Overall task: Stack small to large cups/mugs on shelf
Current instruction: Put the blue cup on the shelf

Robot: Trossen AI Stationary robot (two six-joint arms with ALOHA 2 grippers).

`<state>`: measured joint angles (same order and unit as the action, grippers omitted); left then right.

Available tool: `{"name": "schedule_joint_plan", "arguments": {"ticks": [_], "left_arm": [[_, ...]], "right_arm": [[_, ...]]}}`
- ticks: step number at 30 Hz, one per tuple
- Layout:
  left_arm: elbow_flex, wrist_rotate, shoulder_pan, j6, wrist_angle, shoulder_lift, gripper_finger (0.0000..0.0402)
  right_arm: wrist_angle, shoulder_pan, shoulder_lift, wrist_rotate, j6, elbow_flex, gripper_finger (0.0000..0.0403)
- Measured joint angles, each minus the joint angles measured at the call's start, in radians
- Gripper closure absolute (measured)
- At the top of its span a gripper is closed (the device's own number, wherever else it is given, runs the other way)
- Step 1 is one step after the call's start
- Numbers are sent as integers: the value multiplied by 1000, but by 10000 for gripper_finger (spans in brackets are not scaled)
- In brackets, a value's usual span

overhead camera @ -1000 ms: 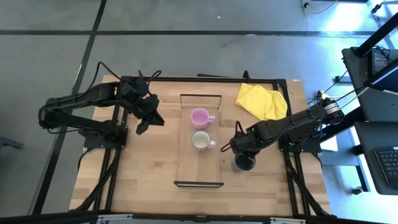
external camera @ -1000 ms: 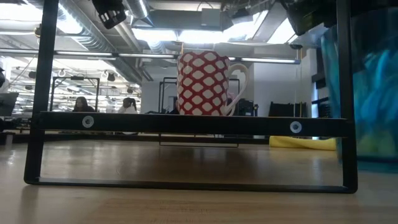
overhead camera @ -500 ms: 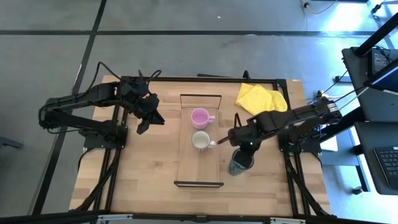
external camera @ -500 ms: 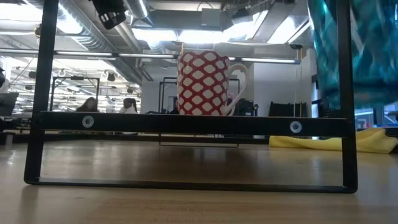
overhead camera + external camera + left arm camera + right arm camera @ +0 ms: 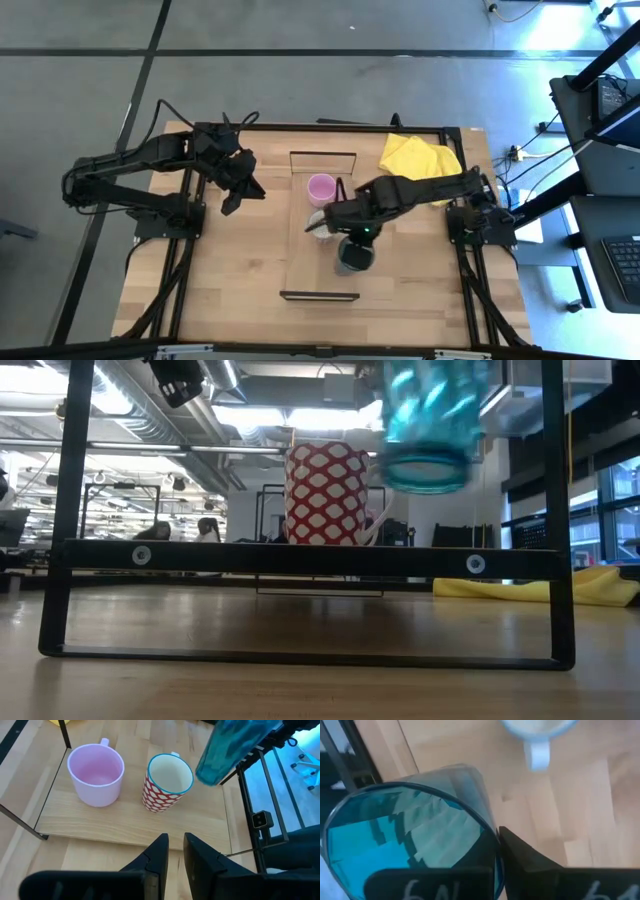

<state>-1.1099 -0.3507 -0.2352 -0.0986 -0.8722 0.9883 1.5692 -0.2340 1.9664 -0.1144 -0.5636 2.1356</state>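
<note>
The shelf [image 5: 320, 275] lies in the table's middle, with a pink mug [image 5: 321, 187] on its far part. A white mug with a red pattern [image 5: 167, 782] stands on it just nearer. My right gripper [image 5: 350, 238] is shut on the teal translucent cup [image 5: 353, 259], over the shelf's right edge near the white mug. In the low view the cup [image 5: 430, 420] hangs above shelf level. My left gripper [image 5: 240, 190] waits left of the shelf, its fingers [image 5: 160, 855] nearly together and empty. My right gripper pinches the teal cup's wall at its rim [image 5: 487, 827], one finger [image 5: 525, 862] outside and the other inside the cup. The fingers come from above. The cup hangs below them, lifted clear, tilted, its base [image 5: 425, 468] down.
A yellow cloth [image 5: 420, 160] lies at the table's far right. The shelf's dark end frames [image 5: 65, 510] stand upright at its near and far ends. Bare wood lies on the shelf's near half and to both sides of it.
My right gripper has lifted the teal cup off the table right of the shelf. It has carried the cup up and toward the table's left, to above the shelf's right edge beside the white mug. The cup is now tilted.
</note>
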Motion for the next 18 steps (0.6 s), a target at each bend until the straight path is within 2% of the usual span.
{"name": "schedule_joint_plan", "arguments": {"ticks": [6,13,18], "left_arm": [[0,4,0,3,1,0,347],[0,7,0,19,-1,0,347],[0,7,0,30,-3,0,347]], "right_arm": [[2,29,88,13,14,93,392],[-5,18,187,-39,3,185,387],[-87,6,211,-39,-38,215,387]]}}
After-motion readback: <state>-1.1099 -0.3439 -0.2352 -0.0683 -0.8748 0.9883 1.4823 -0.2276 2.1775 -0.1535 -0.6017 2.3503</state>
